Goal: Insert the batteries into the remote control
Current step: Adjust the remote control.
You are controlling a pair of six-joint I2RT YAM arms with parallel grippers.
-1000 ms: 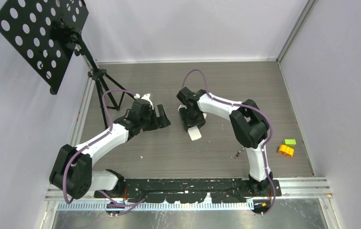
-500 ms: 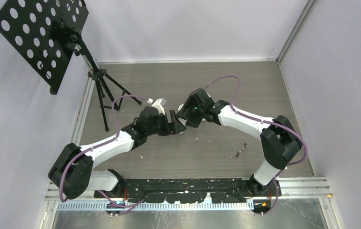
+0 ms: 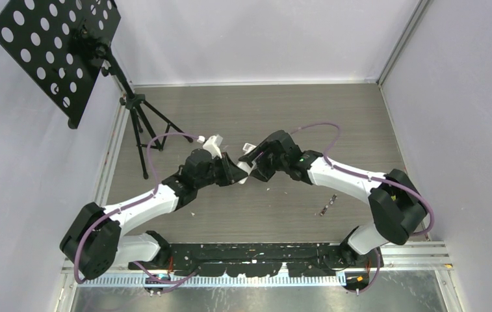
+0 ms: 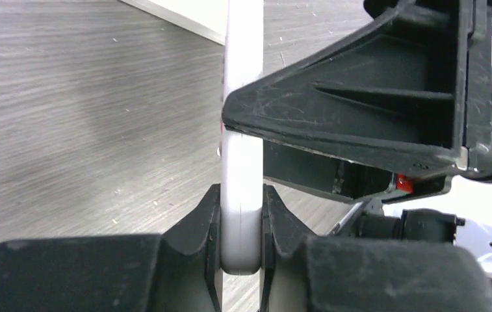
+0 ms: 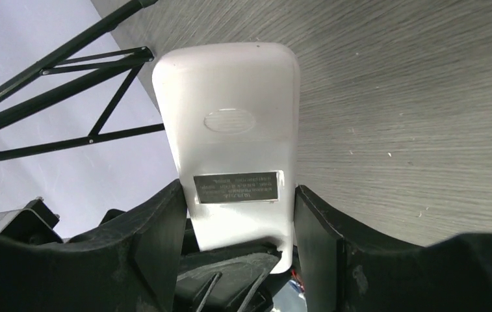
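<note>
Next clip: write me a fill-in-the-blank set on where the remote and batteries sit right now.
1. The ___ remote is gripped by the left claw and the right claw together.
2. The batteries lie loose on the ___.
3. They lie nearer the ___ arm.
4. In the top view, the black tripod stands on the ___ side.
Missing words: white; table; right; left.

Black perforated stand, grey wood-grain table

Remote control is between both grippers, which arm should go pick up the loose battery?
Right, probably: the battery lies on the table on that arm's side, while the left gripper is shut on the remote control.
</note>
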